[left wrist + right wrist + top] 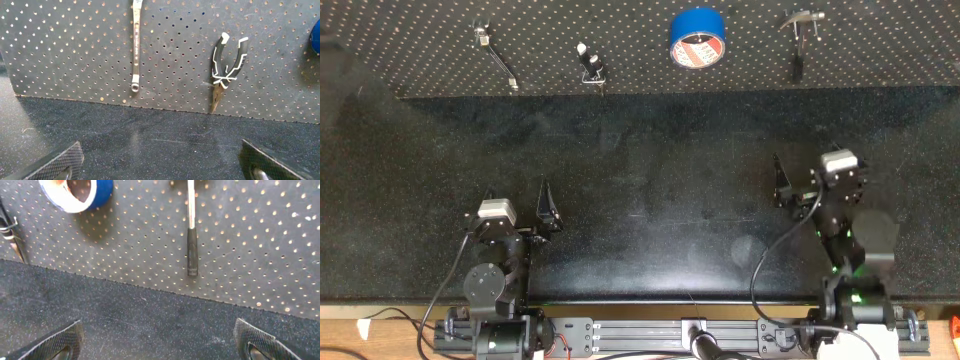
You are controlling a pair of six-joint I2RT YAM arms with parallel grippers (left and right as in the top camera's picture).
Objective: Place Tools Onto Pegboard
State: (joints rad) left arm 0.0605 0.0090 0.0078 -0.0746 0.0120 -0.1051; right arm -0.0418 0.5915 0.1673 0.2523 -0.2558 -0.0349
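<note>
The pegboard (410,50) runs along the far edge of the table, and four tools hang on it. From left to right they are a silver wrench (496,56), black-and-white pliers (590,66), a blue tape roll (697,38) and a hammer (799,42). My left gripper (520,208) sits low at the near left, open and empty, facing the wrench (135,45) and pliers (227,65). My right gripper (812,182) is at the near right, open and empty, facing the tape roll (77,192) and the hammer's handle (192,235).
A black mat (650,180) covers the table between the arms and the pegboard. Cables and the arms' mounting rail (690,330) run along the near edge.
</note>
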